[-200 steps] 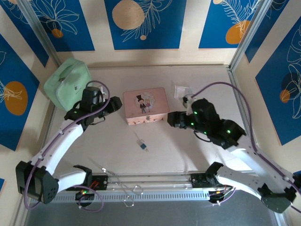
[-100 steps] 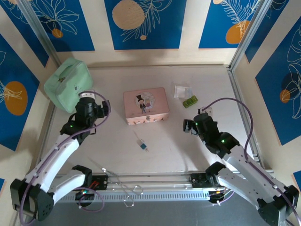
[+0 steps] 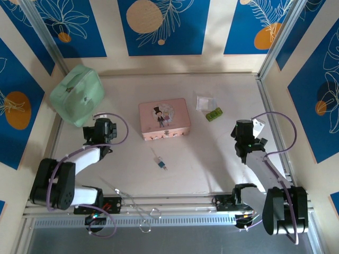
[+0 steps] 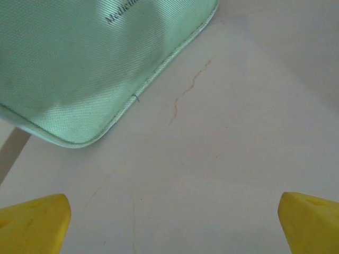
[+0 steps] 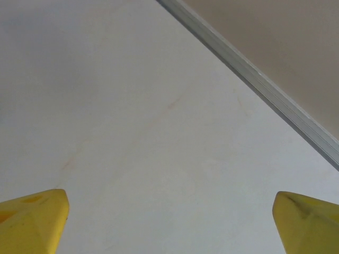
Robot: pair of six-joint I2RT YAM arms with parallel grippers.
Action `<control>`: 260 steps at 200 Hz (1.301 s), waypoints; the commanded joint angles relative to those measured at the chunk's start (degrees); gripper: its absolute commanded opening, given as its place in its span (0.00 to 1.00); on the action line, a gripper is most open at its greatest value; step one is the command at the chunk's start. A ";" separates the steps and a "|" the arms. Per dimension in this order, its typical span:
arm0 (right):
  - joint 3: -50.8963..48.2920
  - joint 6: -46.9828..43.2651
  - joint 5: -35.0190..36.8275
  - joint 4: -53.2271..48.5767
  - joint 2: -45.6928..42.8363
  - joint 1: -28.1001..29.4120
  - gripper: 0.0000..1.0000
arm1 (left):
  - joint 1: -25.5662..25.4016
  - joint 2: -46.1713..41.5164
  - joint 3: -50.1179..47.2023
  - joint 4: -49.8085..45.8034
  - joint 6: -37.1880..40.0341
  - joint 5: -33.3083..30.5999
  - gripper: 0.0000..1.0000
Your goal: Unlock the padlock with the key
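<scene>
The blue padlock (image 3: 160,164) is spotted lying on the surface (image 3: 212,153) near the pink tin box (image 3: 164,119), between the arms. The left gripper (image 4: 172,227) is seen spread wide beside the green pouch (image 4: 79,63); the right gripper (image 5: 169,225) is likewise spread over bare surface.

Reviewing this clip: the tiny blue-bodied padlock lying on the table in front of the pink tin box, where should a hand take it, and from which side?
Probably by its blue body, from straight above: the tiny blue padlock lies flat on the pale table, apart from the pink tin box, with thin silvery parts at both ends. Close across the body's narrow width.
</scene>
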 commanded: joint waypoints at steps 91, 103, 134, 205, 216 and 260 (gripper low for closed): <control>-2.07 -17.91 -34.90 51.88 26.03 -0.05 0.99 | 2.42 11.97 -6.31 35.08 6.83 14.61 0.99; -3.26 -18.78 -36.61 54.68 27.53 0.19 0.99 | 3.08 13.11 -6.40 38.16 6.85 15.45 1.00; -2.82 -18.46 -36.76 54.05 27.23 -0.29 0.99 | 3.36 12.48 -6.34 36.68 6.31 15.74 1.00; -2.70 -18.64 -36.09 53.40 27.09 0.08 0.99 | 3.36 12.64 -6.52 37.58 6.77 15.73 1.00; -2.69 -18.64 -36.15 53.43 27.09 0.03 0.99 | 3.35 12.72 -6.51 37.67 6.78 15.74 1.00; -2.29 -18.44 -37.17 52.76 27.33 -0.41 0.99 | 3.27 12.70 -6.44 37.58 6.78 15.74 1.00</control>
